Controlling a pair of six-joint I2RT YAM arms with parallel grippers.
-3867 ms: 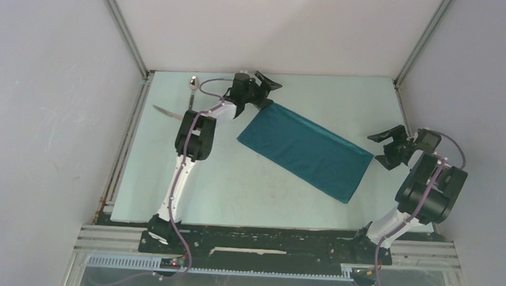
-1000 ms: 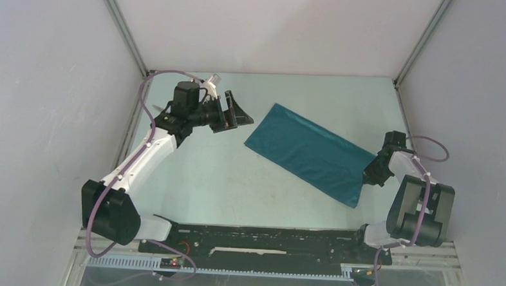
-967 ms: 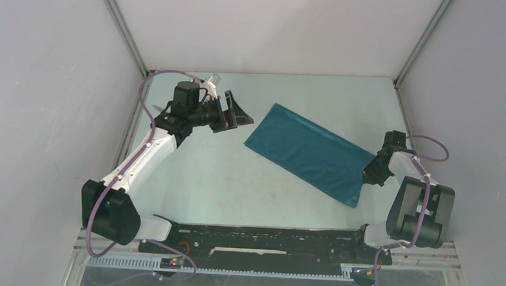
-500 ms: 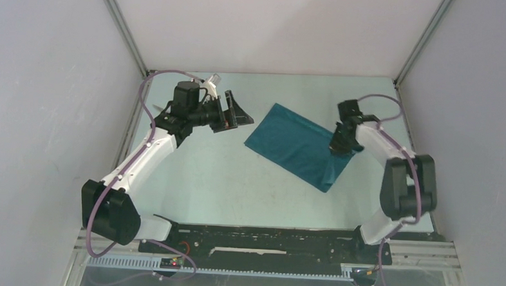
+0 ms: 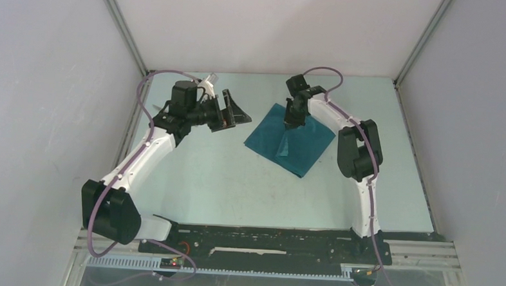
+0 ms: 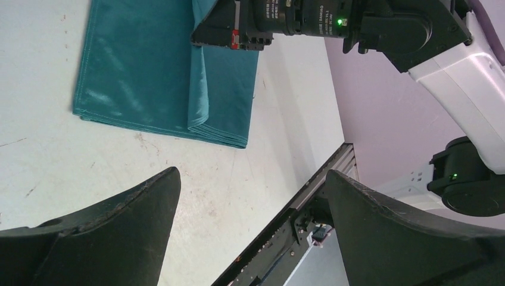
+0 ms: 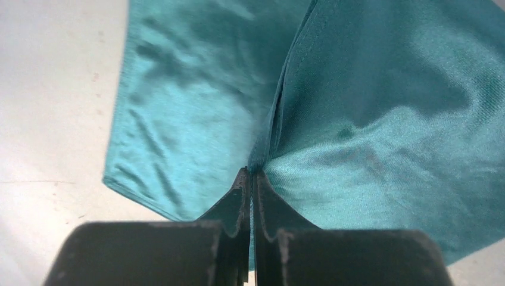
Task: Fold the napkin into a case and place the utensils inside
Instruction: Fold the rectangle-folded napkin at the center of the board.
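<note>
Napkin (image 5: pixel 290 139) lay on the far middle of the table (image 5: pixel 235 194), teal and doubled over on itself, and one edge of it was pinched up in the right gripper (image 5: pixel 292 121). From the right wrist view the jaws were pressed tight together on a raised ridge of cloth, with a smooth layer spread flat to one side and a looser, rippled layer to the other.

So the step in hand looked like a fold of the cloth across itself, on the way to a case. To do it well, I reckoned, the pinched edge wanted carrying low and level over the lower layer. It should be lined up with the edge beneath and set down before letting go. Lift too high and the soft cloth could drag the bottom layer along or slump crooked.

The right arm (image 5: pixel 360 147) was stretched long, reaching far across the table, wrist bent down over the cloth. The left gripper (image 5: pixel 229 110) hung to the left of the napkin, near but apart. Its fingers were spread wide and held nothing, and it was tipped on its side facing the cloth's folded edge, handy to pin a corner if the cloth slid. The utensils I could not make out in any view.
</note>
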